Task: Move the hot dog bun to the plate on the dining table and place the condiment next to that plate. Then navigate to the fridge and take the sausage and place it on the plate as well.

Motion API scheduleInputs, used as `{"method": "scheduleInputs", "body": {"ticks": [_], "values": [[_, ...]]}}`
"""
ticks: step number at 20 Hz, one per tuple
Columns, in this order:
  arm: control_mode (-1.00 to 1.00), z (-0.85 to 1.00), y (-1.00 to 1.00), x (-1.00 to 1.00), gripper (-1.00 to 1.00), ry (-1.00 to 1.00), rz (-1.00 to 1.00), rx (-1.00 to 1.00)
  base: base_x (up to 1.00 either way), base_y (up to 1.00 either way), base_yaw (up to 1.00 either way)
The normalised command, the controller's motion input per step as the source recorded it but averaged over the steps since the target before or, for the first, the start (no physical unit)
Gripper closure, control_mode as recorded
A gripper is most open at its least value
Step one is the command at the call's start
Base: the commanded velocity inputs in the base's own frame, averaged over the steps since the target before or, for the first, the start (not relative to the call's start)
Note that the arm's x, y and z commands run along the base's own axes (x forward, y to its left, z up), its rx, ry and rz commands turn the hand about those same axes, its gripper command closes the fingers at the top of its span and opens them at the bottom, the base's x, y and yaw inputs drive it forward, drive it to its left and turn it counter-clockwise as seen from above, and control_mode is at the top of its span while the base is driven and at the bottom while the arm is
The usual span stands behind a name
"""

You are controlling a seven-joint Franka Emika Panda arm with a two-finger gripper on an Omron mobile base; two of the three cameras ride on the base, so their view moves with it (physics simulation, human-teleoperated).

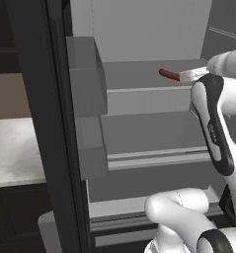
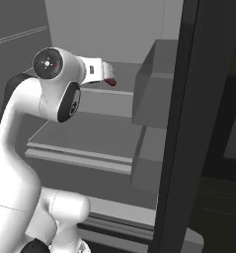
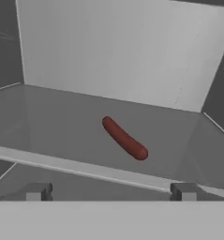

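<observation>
Sausage (image 3: 124, 138) mid-frame in the hand view, slim dark red rod lying diagonal on a grey fridge (image 1: 139, 49) shelf (image 3: 85, 136), bare shelf all round it, front lip below, gripper (image 3: 111, 191) spread wide, holding nothing.

I have both base cameras behind the arm, left and right, facing close into the tall black fridge (image 1: 58, 123) with its pale grey interior; they share the upper shelf and the thin dark red rod-shaped sausage (image 1: 169, 74). My hand camera looks slightly down onto that shelf from near, sausage lying ahead.
</observation>
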Motion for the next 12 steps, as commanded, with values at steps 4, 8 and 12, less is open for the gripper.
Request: {"method": "scheduleInputs", "body": {"ticks": [4,8,12], "values": [[-1.0,0.0,0.0,0.76,-1.0,0.25,0.01,-0.04,0.0,0.0,0.0],[-1.0,-0.21,0.0,0.5,-1.0,0.09,0.04,0.0,0.0,0.0,0.0],[-1.0,-0.36,-0.01,0.68,-1.0,0.08,0.08,0.0,0.0,0.0,0.0]]}}
